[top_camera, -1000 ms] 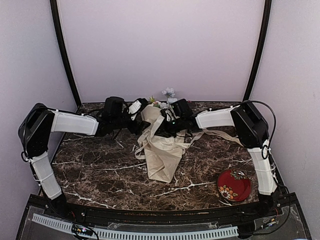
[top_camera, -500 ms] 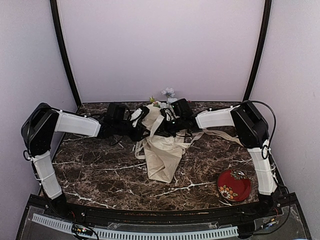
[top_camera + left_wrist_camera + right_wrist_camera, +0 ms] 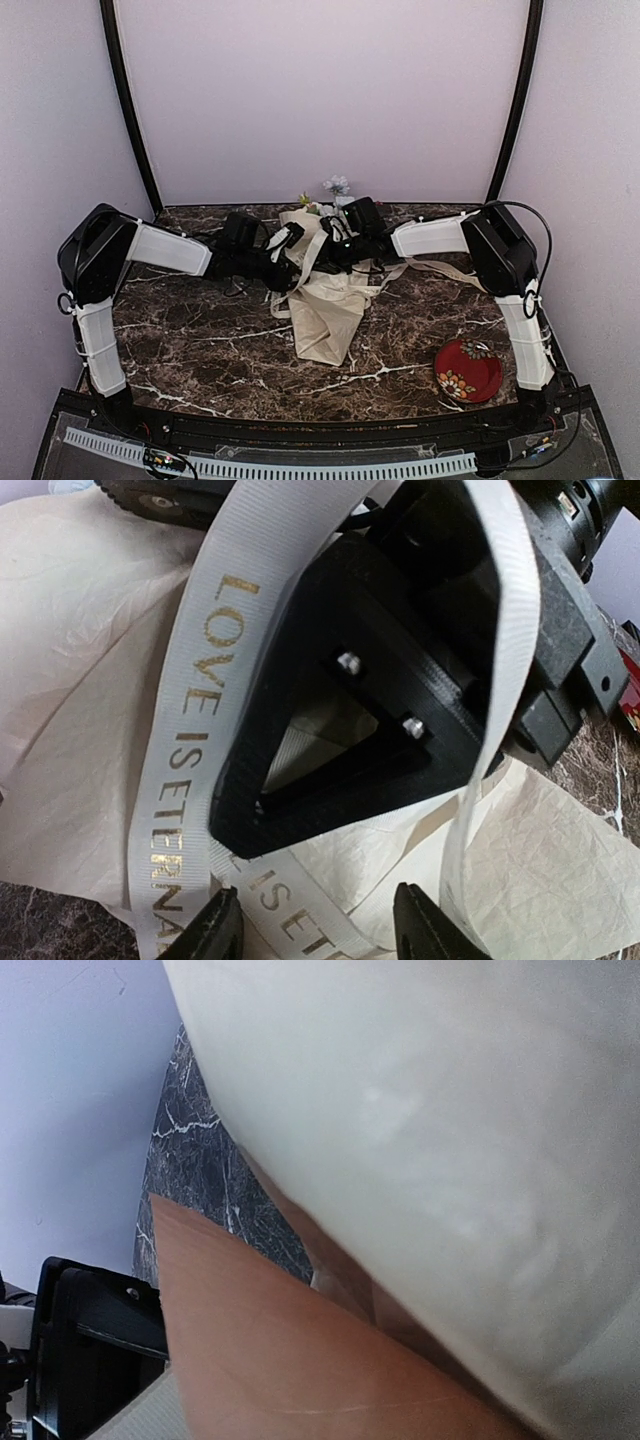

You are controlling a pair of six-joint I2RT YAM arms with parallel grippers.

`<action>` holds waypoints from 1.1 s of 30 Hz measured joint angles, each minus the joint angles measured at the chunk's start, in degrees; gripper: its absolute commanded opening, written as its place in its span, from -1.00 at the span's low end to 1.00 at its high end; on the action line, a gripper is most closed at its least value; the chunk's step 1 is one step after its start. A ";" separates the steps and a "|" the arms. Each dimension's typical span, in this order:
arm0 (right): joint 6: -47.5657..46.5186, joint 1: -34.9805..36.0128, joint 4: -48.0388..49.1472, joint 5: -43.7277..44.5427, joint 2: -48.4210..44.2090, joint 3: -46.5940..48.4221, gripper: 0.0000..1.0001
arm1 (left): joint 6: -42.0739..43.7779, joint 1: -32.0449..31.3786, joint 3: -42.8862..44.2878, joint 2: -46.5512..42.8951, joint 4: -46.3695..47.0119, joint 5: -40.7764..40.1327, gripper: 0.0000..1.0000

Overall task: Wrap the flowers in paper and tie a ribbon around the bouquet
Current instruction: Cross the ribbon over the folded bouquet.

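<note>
So far, step 1 of the task looks done. The paper [image 3: 70,680] is rolled into a cone around the flowers [image 3: 337,185], and the bouquet [image 3: 325,310] lies on the marble worktop [image 3: 200,340] with its blooms at the far end and its narrow end pointing toward the arm bases.

Step 2 is under way but not finished. The ribbon [image 3: 190,750], printed with gold lettering, lies in loose loops across the upper part of the cone, and 1 strand trails off to the right over the worktop. No knot or bow can be seen, so the tying is judged to remain.

The left gripper [image 3: 320,930] sits just beside the cone with its 2 fingers apart. The ribbon runs down between them without being pinched.

The right gripper [image 3: 330,238] is pressed close against the paper on the other side, jaws closed, with the ribbon draped around its black finger. What it pinches, if anything, cannot be told, as its own camera is blocked by paper.

A red dish [image 3: 468,370] lies well apart, near the right arm's base.
</note>
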 measured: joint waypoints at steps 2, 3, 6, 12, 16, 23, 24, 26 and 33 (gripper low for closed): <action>-0.13 0.00 -0.02 0.00 0.00 0.00 -0.86 | -0.15 0.00 0.15 0.52 -0.13 -0.24 -0.15; -0.22 0.00 -0.04 0.00 0.00 0.00 -0.86 | -0.17 0.00 0.35 0.92 -0.33 -0.48 -0.18; -0.63 0.00 -0.15 -0.02 0.00 0.00 -0.86 | -0.33 0.00 0.74 1.51 -0.59 -0.90 -0.35; -1.40 0.00 -0.48 0.07 -0.02 0.00 -0.81 | -1.51 0.00 0.74 1.51 -0.50 -1.66 -1.00; -2.21 -0.24 -1.16 0.74 -0.72 -0.22 -0.69 | -1.68 0.00 0.35 1.49 0.83 -2.34 -1.00; -3.13 -1.70 -2.27 3.52 -6.67 -4.02 -0.55 | -1.70 0.00 -2.05 1.49 1.88 -5.14 -1.00; -3.39 -1.90 -2.64 4.00 -7.45 -4.35 -0.53 | -1.68 0.00 -2.29 1.49 1.95 -5.84 -1.00; -3.78 -2.27 -3.50 4.96 -8.61 -4.90 -0.49 | -1.66 0.00 -2.56 1.49 1.97 -7.02 -1.00; -5.88 -3.89 -8.70 8.37 -11.61 -8.11 -0.28 | -1.62 0.00 -2.67 1.49 1.97 -8.70 -1.00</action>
